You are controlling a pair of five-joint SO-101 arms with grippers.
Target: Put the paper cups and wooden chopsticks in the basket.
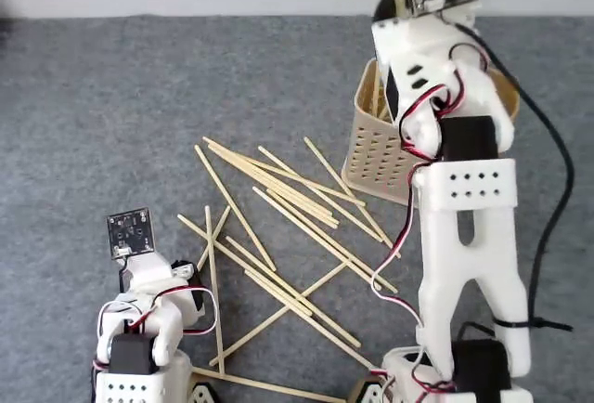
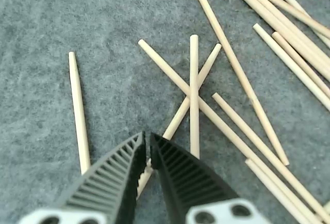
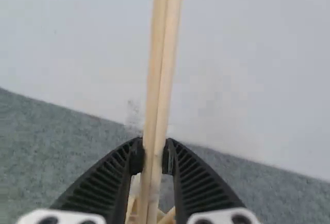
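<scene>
Several wooden chopsticks [image 1: 278, 208] lie scattered and crossed on the grey carpet in the middle of the high view. A beige perforated basket [image 1: 373, 154] stands at the back right. My right gripper [image 3: 153, 152] is shut on two chopsticks [image 3: 162, 53], which stick straight out past its tips toward the white wall. In the high view that arm [image 1: 464, 189] stretches over the basket. My left gripper [image 2: 147, 142] is shut and holds nothing, low over the carpet. Just past its tips are three crossed chopsticks [image 2: 194, 79], and a single chopstick [image 2: 77, 100] lies off to one side.
The left arm [image 1: 139, 329] sits at the front left, near the table's front edge. A black cable [image 1: 557, 189] runs down the right side. Bare carpet spreads over the far left. A white wall bounds the back.
</scene>
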